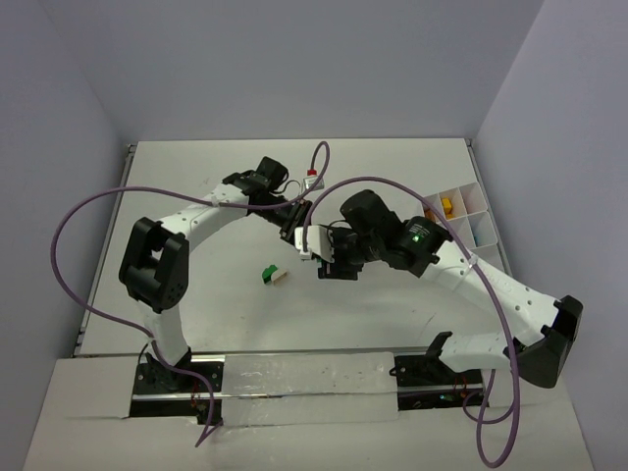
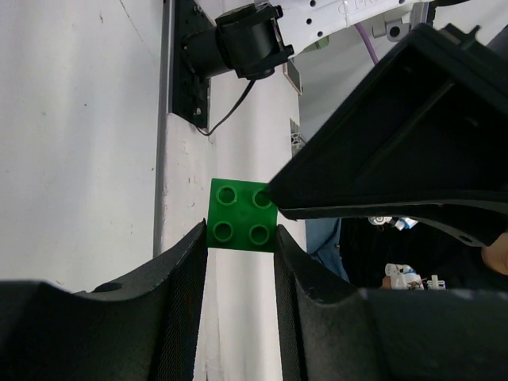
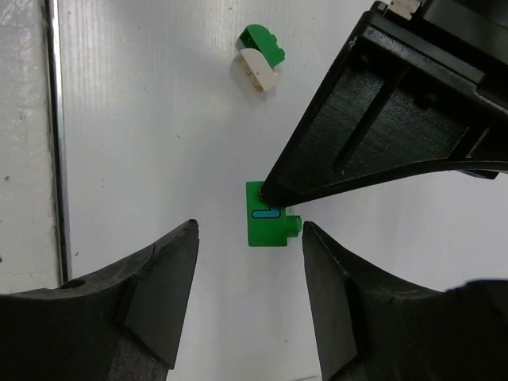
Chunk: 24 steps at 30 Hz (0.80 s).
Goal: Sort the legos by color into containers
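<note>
Green-and-white lego pair (image 1: 274, 276) lies loose on tabletop (image 1: 392, 162), nearest the arm bases. Just beyond, right claw (image 3: 250, 234): fingers apart, gripping nothing, hovering over green lego (image 2: 242, 214). Left claw (image 2: 240, 236) clamped on that lego. Far right: white tray (image 1: 456, 188), yellow lego (image 1: 446, 206) in one compartment.
</note>
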Available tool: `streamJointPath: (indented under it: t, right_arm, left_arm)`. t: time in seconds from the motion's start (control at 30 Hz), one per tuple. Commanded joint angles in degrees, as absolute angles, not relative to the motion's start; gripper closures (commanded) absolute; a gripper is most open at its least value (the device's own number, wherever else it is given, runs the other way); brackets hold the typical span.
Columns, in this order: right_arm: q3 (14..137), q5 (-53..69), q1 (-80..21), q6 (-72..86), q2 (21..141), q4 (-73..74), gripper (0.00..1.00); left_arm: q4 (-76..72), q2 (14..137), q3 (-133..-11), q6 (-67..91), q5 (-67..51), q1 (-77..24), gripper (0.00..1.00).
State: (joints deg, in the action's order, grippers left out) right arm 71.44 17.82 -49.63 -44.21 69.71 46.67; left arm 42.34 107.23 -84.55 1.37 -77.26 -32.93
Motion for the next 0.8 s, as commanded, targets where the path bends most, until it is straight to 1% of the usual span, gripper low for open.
streamJointPath:
  t: [0.0,0.23,0.27,0.3,0.33,0.4,0.43,0.47,0.5,0.53,0.57,0.6,0.67,0.73,0.77]
  right_arm:
    - [70.6,16.0,-50.1,-44.6,70.3,44.4,0.39]
    - [70.0,14.0,-50.1,-44.8,71.3,42.2,0.43]
    - [69.9,13.8,-50.1,-44.7,71.3,41.9,0.46]
    - [69.9,13.6,-50.1,-44.6,71.4,41.5,0.49]
    - [69.9,13.4,-50.2,-44.6,71.4,41.3,0.54]
    - [69.9,13.1,-50.1,-44.5,71.4,40.9,0.68]
    - [69.8,12.9,-50.1,-44.4,71.3,40.8,0.72]
    - [69.7,12.4,-50.1,-44.1,71.3,40.3,0.76]
    - [69.6,11.9,-50.1,-43.8,71.2,40.0,0.82]
    - [69.6,11.4,-50.1,-43.5,71.1,40.1,0.87]
    - [69.6,10.7,-50.1,-43.1,70.8,40.4,0.89]
    - [69.4,10.2,-50.1,-43.0,70.3,40.9,0.91]
    - [68.6,8.8,-49.8,-42.6,69.1,41.6,0.95]
    - [66.1,6.6,-47.8,-41.9,65.7,42.7,1.0]
    - [65.1,6.1,-46.5,-41.1,64.4,43.2,1.0]
  left_arm:
    - [40.6,104.1,-84.4,1.4,-79.7,-33.4,0.99]
    - [42.2,104.2,-84.6,0.6,-80.4,-33.5,0.98]
    - [42.2,104.2,-84.6,0.6,-80.4,-33.6,0.98]
    - [42.2,104.2,-84.5,0.6,-80.3,-33.7,0.98]
    - [42.2,104.2,-84.5,0.6,-80.3,-33.7,0.98]
    - [42.2,104.2,-84.4,0.6,-80.2,-33.7,0.97]
    - [42.1,104.2,-84.4,0.6,-80.0,-33.7,0.94]
    - [41.9,104.2,-84.4,0.6,-79.5,-33.7,0.87]
    - [41.9,104.2,-84.4,0.6,-78.9,-33.7,0.7]
    - [42.1,104.1,-84.5,0.6,-78.1,-33.7,0.5]
    - [42.2,104.0,-84.6,0.6,-76.9,-33.7,0.35]
    - [42.0,103.6,-84.6,0.7,-75.2,-33.6,0.26]
    - [41.1,102.9,-84.2,1.4,-73.6,-33.0,0.01]
    - [39.0,101.2,-83.6,3.4,-70.5,-30.8,0.01]
    - [38.6,100.6,-83.5,3.6,-68.7,-29.6,0.01]
